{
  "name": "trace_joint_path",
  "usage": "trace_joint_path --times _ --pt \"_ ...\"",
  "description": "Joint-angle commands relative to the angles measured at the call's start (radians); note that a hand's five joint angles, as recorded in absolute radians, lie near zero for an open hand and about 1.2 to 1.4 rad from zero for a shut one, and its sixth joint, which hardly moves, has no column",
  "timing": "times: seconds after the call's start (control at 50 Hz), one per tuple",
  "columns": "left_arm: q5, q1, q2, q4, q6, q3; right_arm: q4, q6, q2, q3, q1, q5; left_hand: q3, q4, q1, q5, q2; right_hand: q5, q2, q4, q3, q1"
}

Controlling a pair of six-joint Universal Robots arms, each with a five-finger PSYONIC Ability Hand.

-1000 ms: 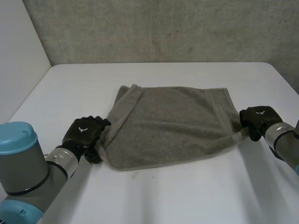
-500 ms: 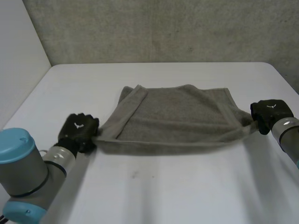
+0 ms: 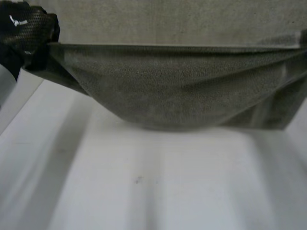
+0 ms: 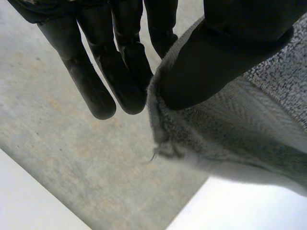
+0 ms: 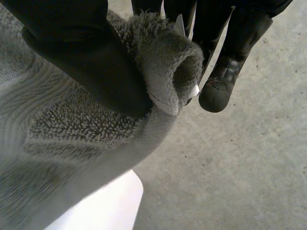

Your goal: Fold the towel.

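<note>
A grey towel hangs stretched in the air across the head view, its upper edge taut and its middle sagging over the white table. My left hand holds the towel's left corner, raised high. In the left wrist view the thumb pinches the towel's hemmed corner against the fingers. In the right wrist view my right hand pinches the other bunched corner between thumb and fingers.
A rough grey wall rises behind the table. The white table surface spreads below the hanging towel. A pale side wall stands at the left.
Both hands have lifted the towel off the table and pulled it taut, close before the head camera. My left hand has shut on its corner and risen high; the right hand has moved out past the view's right.
</note>
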Motion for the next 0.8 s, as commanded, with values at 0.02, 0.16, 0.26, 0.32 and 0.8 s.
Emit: trace_joint_path --times 0.02,0.16,0.26,0.32,0.8 --pt "-0.009 -0.003 -0.199 -0.264 0.018 0.251 0.089 -0.057 0.153 -0.055 0.027 0.008 0.18 0.179 0.217 0.188 0.179 0.229 0.077 0.037 0.083 0.265" --pt "-0.013 -0.012 -0.515 -0.421 0.015 0.405 0.119 -0.153 0.383 -0.041 0.091 0.037 0.18 0.179 0.217 0.188 0.179 0.229 0.077 0.037 0.083 0.265" --pt "-0.009 -0.018 -0.668 -0.406 0.016 0.532 0.053 -0.134 0.493 -0.128 0.115 0.063 0.18 0.179 0.217 0.188 0.179 0.229 0.077 0.037 0.083 0.265" --pt "-0.009 -0.03 -0.737 -0.348 0.009 0.698 -0.066 -0.105 0.534 -0.223 0.139 0.08 0.18 0.179 0.217 0.188 0.179 0.229 0.077 0.037 0.083 0.265" --pt "-0.067 0.011 -0.638 0.13 -0.372 0.78 -0.541 0.067 0.366 -0.11 0.162 0.043 0.18 0.179 0.217 0.188 0.179 0.229 0.077 0.037 0.083 0.265"
